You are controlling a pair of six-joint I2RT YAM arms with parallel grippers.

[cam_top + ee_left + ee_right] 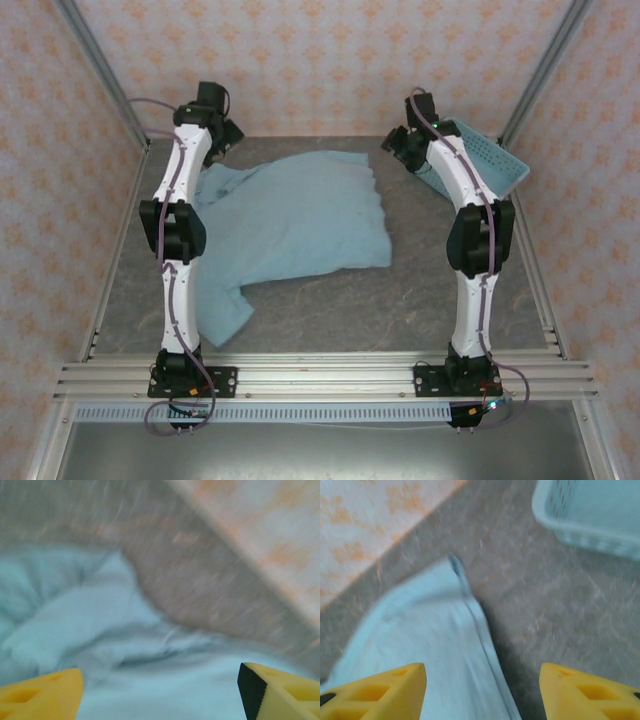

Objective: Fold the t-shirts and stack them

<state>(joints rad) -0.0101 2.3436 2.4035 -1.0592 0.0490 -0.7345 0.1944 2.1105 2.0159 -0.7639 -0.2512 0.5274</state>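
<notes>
1. Light blue t-shirt (pixel 290 215) is lying spread and rumpled on the grey table (pixel 400 300), left of the perforated basket (pixel 492 160).
2. Left gripper (pixel 160 690) is hovering over the shirt's far left corner, jaws apart, gripping nothing.
3. Right gripper (pixel 482 690) is hovering over the shirt's far right edge, jaws apart, empty.

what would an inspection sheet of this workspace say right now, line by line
surface: grey mottled table
job's things: one light blue t-shirt, spread out, unfolded, rumpled, one sleeve toward the left arm's base
clutter: light blue basket at the far right corner, contents unclear
grippers: left gripper open above the shirt; right gripper open above the shirt's edge; neither holds anything
cables: purple cable looped at the left base
surroundings: patterned walls; metal frame rail at the near edge
</notes>
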